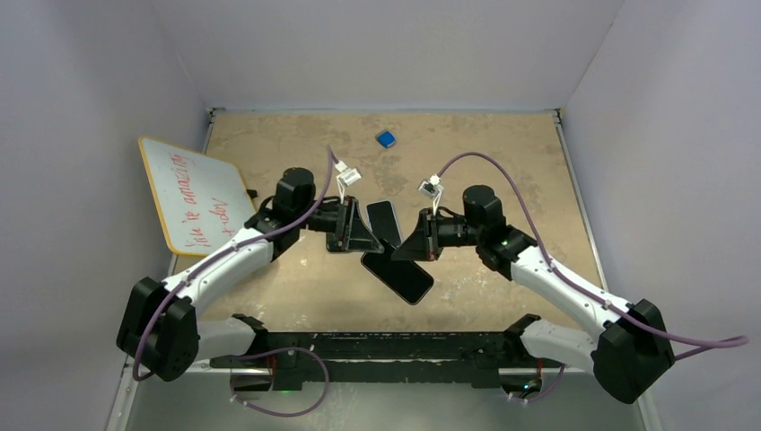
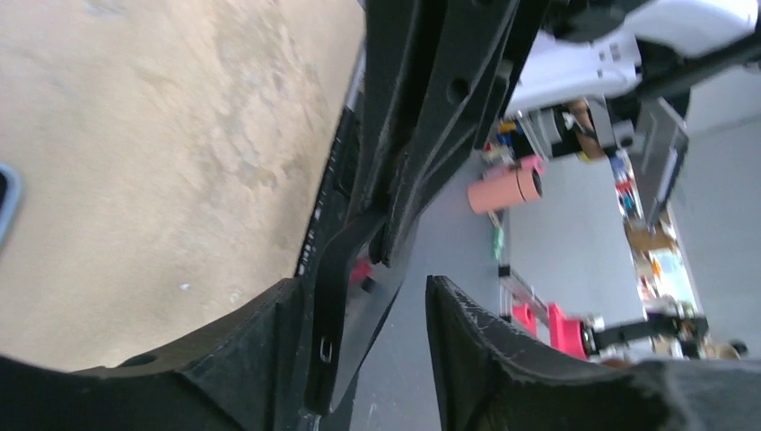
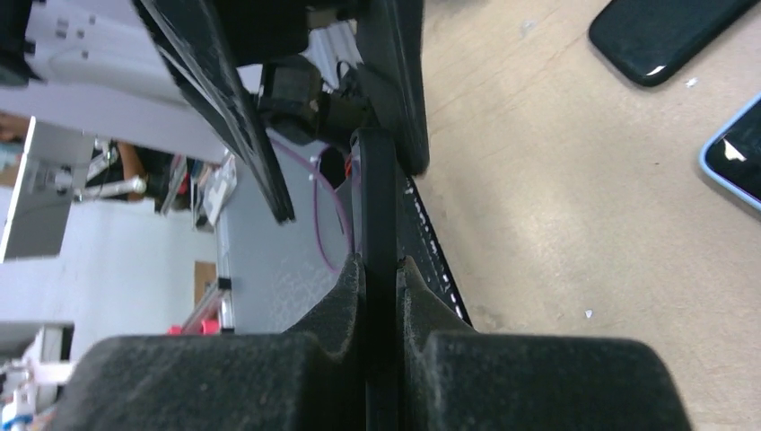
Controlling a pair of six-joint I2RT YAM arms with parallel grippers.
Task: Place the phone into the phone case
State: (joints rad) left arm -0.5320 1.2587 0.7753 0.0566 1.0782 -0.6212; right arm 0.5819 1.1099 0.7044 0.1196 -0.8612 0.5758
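A thin black phone (image 3: 375, 197) is held roughly level above the table, and my right gripper (image 3: 381, 265) is shut on one end of it. Its other end (image 2: 336, 269), with a matte rim and a glossy face, sits between the fingers of my left gripper (image 2: 359, 296). That gripper is open: the phone leans on one finger, with a wide gap to the other. From above, the left gripper (image 1: 363, 235) and right gripper (image 1: 411, 247) meet mid-table, and the phone's broad face shows just in front of them. A matte black phone case (image 1: 384, 220) lies flat just behind them and shows at the corner (image 3: 660, 36).
A dark device with a pale blue rim (image 1: 399, 278) lies flat below the grippers, its edge (image 3: 738, 162) also showing beside the right wrist. An orange-framed whiteboard (image 1: 193, 193) leans at the left wall. A small blue block (image 1: 386, 138) sits at the back. Walls enclose three sides.
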